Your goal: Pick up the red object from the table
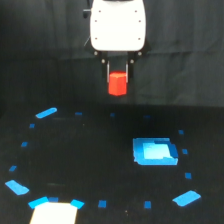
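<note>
The red object [118,83] is a small red-orange block held between the two fingers of my gripper [118,80], near the top middle of the exterior view. The gripper is shut on it, below the white arm body [117,25]. The block hangs clear above the black table [100,155], with nothing touching it from below.
A larger blue rectangular patch [155,151] lies to the exterior view's right of centre. A pale patch [54,212] sits at the bottom left edge. Small blue tape marks [46,113] ring the table in a rough circle.
</note>
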